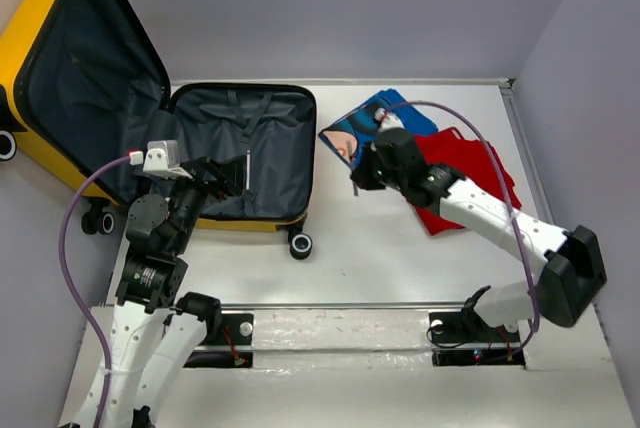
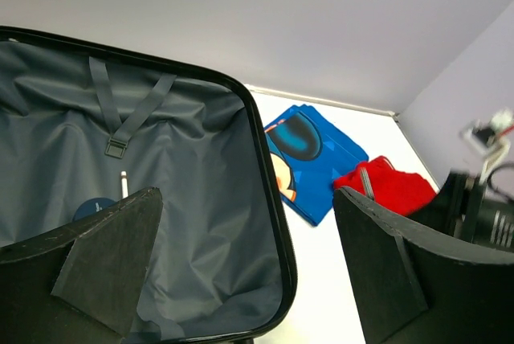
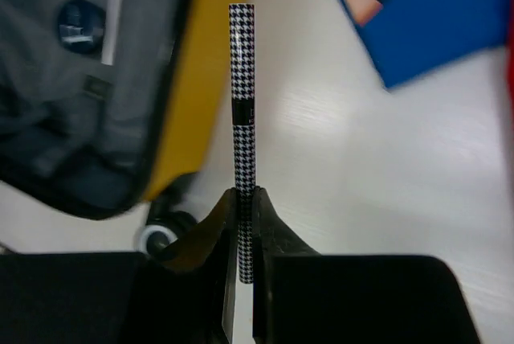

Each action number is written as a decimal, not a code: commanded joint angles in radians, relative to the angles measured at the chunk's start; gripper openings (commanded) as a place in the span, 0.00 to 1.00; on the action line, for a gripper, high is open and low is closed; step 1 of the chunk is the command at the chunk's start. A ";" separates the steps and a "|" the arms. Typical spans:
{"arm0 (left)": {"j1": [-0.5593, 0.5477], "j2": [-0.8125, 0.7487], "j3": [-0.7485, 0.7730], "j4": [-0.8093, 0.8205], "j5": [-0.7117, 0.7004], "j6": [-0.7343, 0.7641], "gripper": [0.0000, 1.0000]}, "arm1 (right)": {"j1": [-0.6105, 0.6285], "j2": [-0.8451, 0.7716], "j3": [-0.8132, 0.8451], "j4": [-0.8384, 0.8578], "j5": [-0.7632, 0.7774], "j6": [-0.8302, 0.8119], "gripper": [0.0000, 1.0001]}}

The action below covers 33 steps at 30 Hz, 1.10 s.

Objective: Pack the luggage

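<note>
Noted: right tool (image 3: 243, 199) pinched fully down on a slim black-and-white houndstooth tube (image 3: 242, 103). It grips the lower end so the long free end leads, and holds the tube over the white table (image 1: 400, 258) between the folded blue printed garment (image 1: 375, 123) and the small yellow hard-shell suitcase (image 1: 35, 33). The suitcase sits at the table's left with its lid propped back and its grey-lined base facing up to receive items; a white stick (image 2: 123, 185) and a dark round item (image 2: 95, 209) lie inside. The left tool (image 2: 247, 195) is spread wide and empty over the middle of the base, probably standing by.
</note>
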 commanded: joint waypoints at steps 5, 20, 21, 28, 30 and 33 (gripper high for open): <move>0.006 0.010 0.005 0.049 -0.005 0.016 0.99 | 0.203 0.485 0.727 0.113 -0.204 -0.028 0.31; 0.003 0.005 0.006 0.050 0.024 -0.004 0.99 | -0.042 0.161 0.112 0.047 0.039 -0.013 0.62; 0.003 0.005 0.005 0.050 0.022 -0.006 0.99 | -0.100 0.110 0.070 0.040 0.048 -0.013 0.62; 0.003 0.034 0.000 0.055 0.071 -0.010 0.99 | -0.318 0.091 -0.091 -0.020 0.090 -0.076 0.63; 0.003 0.039 -0.001 0.055 0.084 -0.010 0.99 | -0.318 0.128 -0.050 -0.041 0.104 -0.119 0.63; 0.003 0.040 -0.003 0.055 0.084 -0.007 0.99 | -0.318 0.237 0.042 -0.094 0.141 -0.169 0.63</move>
